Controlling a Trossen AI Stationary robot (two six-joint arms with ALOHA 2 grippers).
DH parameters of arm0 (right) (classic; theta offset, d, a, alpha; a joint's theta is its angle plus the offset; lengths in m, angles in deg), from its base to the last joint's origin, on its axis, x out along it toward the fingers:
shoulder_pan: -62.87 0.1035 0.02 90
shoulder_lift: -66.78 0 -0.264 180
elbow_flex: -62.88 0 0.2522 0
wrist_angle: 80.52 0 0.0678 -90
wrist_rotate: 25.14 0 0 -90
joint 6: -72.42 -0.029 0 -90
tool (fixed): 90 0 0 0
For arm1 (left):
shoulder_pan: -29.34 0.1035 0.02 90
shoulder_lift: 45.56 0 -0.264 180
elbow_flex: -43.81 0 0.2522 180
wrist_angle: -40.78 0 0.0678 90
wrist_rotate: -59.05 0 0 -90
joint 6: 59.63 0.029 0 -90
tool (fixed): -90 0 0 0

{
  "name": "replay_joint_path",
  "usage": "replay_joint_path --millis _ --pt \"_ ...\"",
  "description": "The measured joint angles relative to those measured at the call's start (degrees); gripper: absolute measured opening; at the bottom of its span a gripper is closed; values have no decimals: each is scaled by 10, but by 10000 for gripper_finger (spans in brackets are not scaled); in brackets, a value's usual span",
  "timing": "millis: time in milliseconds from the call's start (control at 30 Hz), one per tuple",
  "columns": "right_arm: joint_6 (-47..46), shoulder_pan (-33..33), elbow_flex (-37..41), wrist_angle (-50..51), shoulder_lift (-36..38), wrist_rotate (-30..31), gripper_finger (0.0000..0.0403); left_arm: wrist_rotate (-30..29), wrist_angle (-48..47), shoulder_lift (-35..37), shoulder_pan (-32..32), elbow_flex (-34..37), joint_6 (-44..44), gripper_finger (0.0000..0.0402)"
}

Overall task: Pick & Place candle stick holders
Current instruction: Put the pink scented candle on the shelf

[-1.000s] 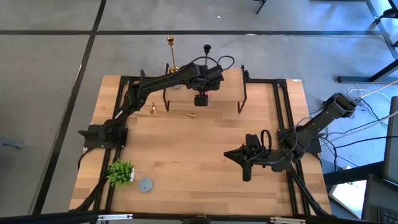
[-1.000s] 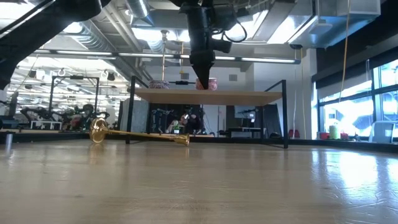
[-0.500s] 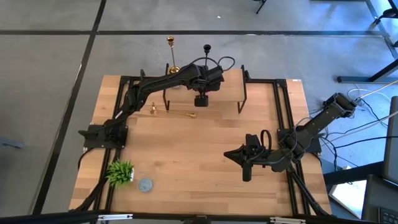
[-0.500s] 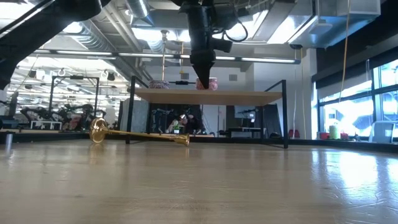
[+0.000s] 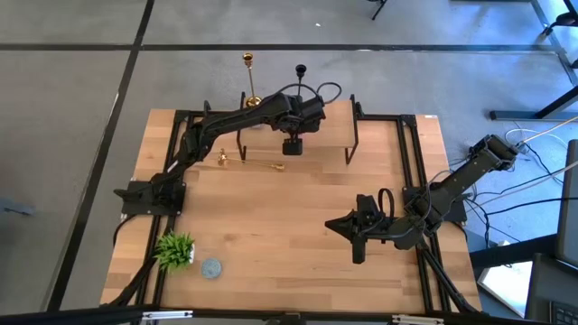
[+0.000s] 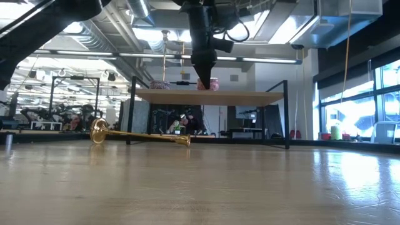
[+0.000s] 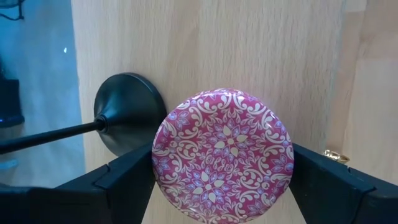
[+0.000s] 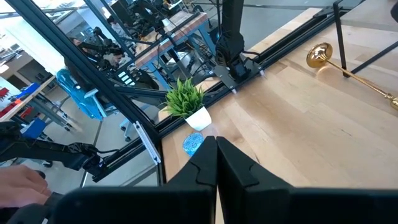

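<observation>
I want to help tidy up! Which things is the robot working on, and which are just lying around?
For the job: upright gold candlestick; black candlestick; fallen gold candlestick on the table.
Just lying about: green plant; blue disc; pink patterned disc.
</observation>
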Motion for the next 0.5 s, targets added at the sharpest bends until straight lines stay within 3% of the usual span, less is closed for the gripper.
replay_joint_path --millis 300,500 --pt "0 0 0 0 0 0 1 8 -2 0 0 0 8 325" --pt "0 0 0 0 0 0 1 -32 1 0 -2 0 0 325"
